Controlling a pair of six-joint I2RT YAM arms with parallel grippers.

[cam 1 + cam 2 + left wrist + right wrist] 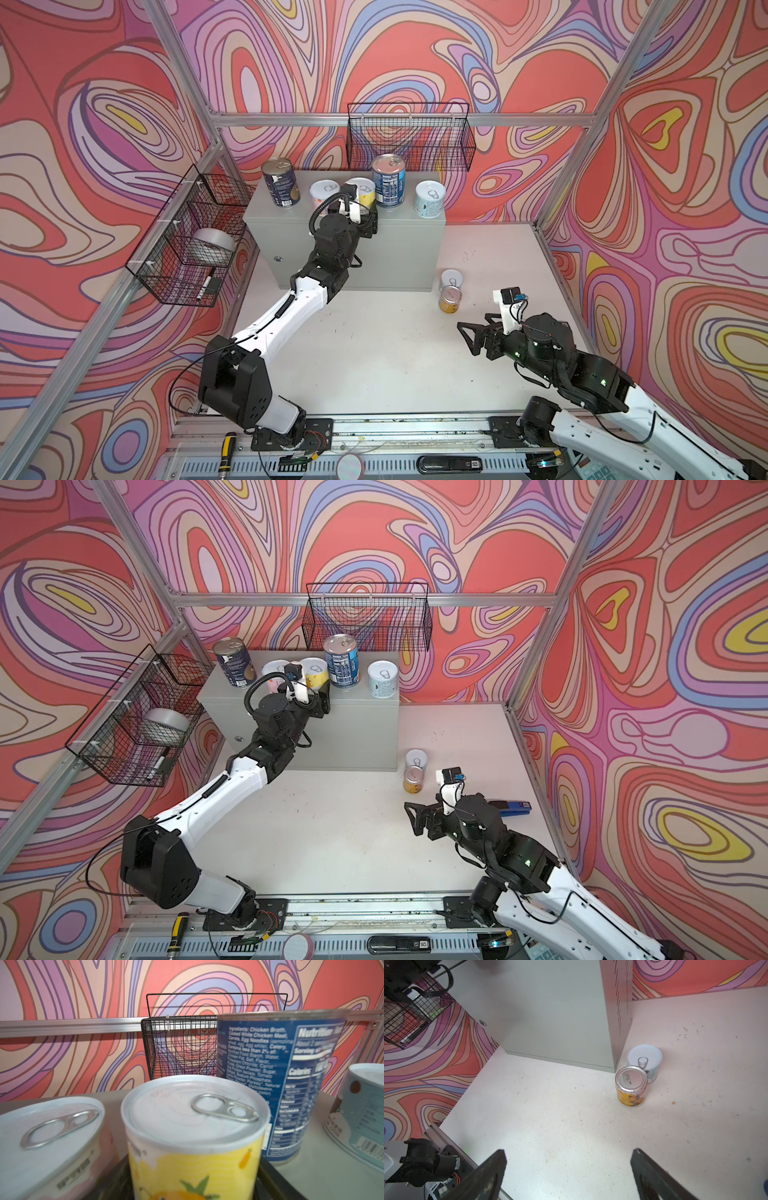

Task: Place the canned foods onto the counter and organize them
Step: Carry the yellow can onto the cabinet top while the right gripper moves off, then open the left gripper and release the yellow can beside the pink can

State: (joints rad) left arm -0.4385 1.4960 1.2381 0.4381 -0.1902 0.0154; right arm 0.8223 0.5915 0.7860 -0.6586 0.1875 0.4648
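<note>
Five cans stand on the counter (399, 249): a tall dark blue can (281, 183), a pink can (324, 195), a yellow can (362, 192), a second tall blue can (388, 180) and a pale-blue can (430, 198). My left gripper (365, 210) reaches over the counter's front edge. Its fingers flank the yellow can (193, 1126), which stands upright on the counter top; contact is unclear. On the white table by the counter's right corner stand a white can (644, 1059) and an orange can (631, 1086), touching. My right gripper (569, 1153) hovers open and empty in front of them.
A black wire basket (409, 137) hangs on the back wall just behind the counter. Another basket (187, 237) on the left wall holds a grey tape roll (212, 245) and a marker. A blue tool (513, 807) lies on the table behind the right arm.
</note>
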